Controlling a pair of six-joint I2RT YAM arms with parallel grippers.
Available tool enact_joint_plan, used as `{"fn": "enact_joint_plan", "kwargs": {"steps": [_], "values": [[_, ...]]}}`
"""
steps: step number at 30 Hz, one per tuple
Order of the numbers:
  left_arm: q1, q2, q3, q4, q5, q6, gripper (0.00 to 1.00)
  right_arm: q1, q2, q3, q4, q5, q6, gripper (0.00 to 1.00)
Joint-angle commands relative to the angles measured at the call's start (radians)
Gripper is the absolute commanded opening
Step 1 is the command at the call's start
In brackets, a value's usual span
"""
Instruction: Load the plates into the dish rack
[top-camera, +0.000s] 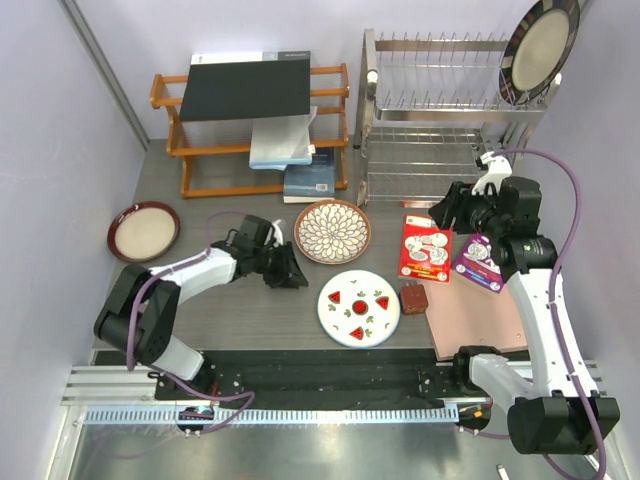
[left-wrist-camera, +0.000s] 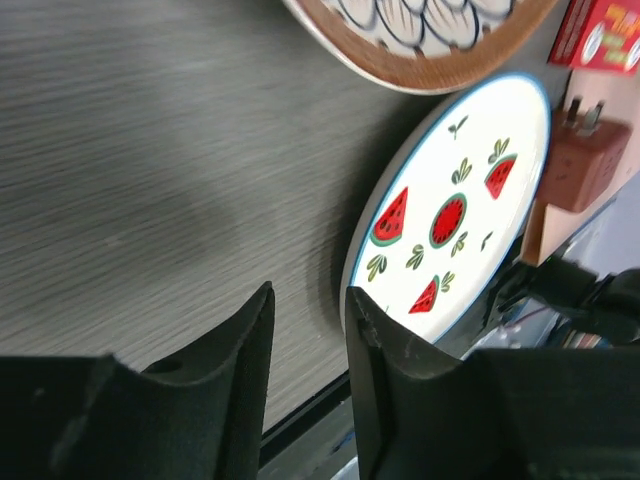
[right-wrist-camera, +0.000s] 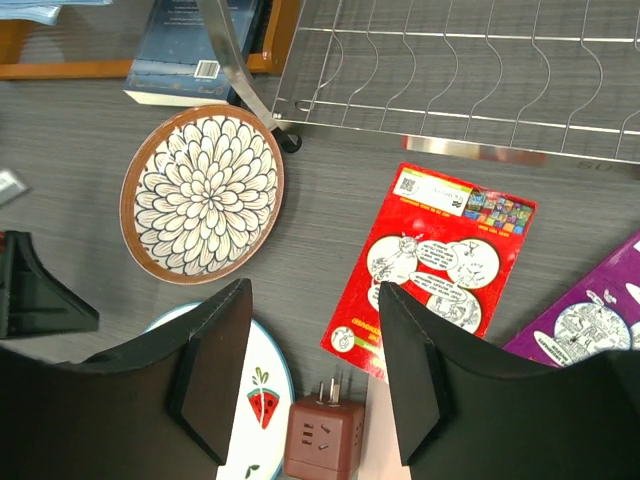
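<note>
The silver wire dish rack (top-camera: 440, 110) stands at the back right, with a dark-rimmed, beige-centred plate (top-camera: 540, 48) upright in its top right slots. A brown petal-pattern plate (top-camera: 332, 231), a white watermelon plate (top-camera: 359, 308) and a maroon-rimmed cream plate (top-camera: 143, 231) lie flat on the table. My left gripper (top-camera: 290, 272) is low over the table just left of the watermelon plate (left-wrist-camera: 450, 210), its jaws a little apart and empty (left-wrist-camera: 308, 290). My right gripper (top-camera: 450, 210) hovers open and empty (right-wrist-camera: 315, 290) in front of the rack, above the red card.
An orange wooden shelf (top-camera: 250, 120) with a black board and books stands at the back left. A red picture card (top-camera: 424, 248), a purple card (top-camera: 480, 263), a small brown cube (top-camera: 413, 298) and a tan board (top-camera: 480, 320) lie at the right.
</note>
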Motion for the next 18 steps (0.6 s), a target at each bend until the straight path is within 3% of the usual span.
{"fn": "enact_joint_plan", "kwargs": {"steps": [1, 10, 18], "values": [[-0.096, 0.07, 0.071, 0.042, -0.012, 0.018, 0.34, 0.003, -0.041, 0.007, 0.059, -0.018, -0.027, 0.59], [-0.207, 0.185, 0.17, 0.001, -0.066, 0.059, 0.35, 0.003, -0.107, -0.076, 0.068, -0.024, -0.02, 0.61], [-0.268, 0.245, 0.249, -0.18, -0.267, 0.114, 0.31, 0.003, -0.156, -0.131, 0.066, -0.029, -0.061, 0.62]]}}
